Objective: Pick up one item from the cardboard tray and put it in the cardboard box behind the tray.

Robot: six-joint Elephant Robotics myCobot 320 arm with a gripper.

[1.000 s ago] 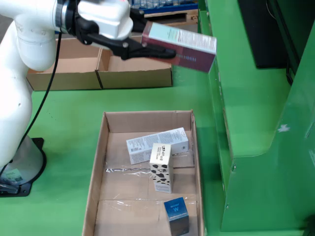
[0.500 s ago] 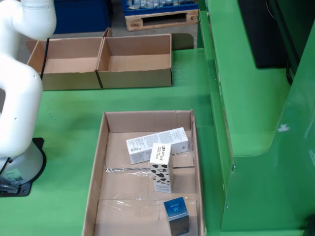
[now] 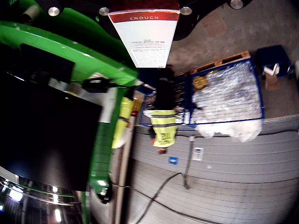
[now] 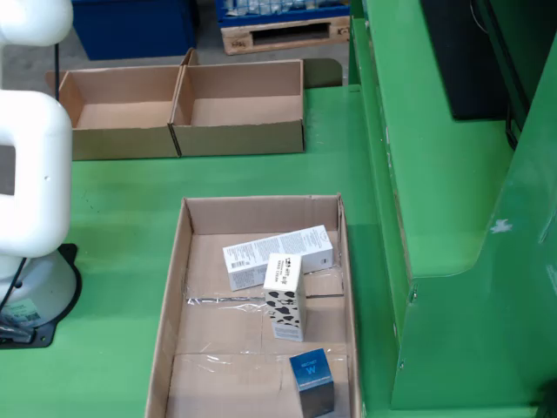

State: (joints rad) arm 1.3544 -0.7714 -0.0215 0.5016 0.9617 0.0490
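In the view that rides on the gripper, a white carton with a red band (image 3: 145, 35) hangs at the top centre, right under the black mount. The gripper (image 3: 145, 10) seems shut on it, though its fingers are hidden behind the carton. The view from above shows the cardboard tray (image 4: 174, 287) holding a long white box (image 4: 278, 254), a cow-patterned carton (image 4: 285, 296) and a small blue box (image 4: 312, 380). Behind the tray stand two open cardboard boxes, the left one (image 4: 122, 144) and the right one (image 4: 239, 139), both empty. Only the white arm (image 4: 26, 174) shows at the left edge.
A green machine frame (image 4: 452, 218) runs along the tray's right side. The arm's base (image 4: 39, 296) sits left of the tray. The gripper view looks sideways at the green frame (image 3: 70, 51), a black panel (image 3: 42, 130), a person in a yellow vest (image 3: 163, 123) and a blue wire cage (image 3: 229, 93).
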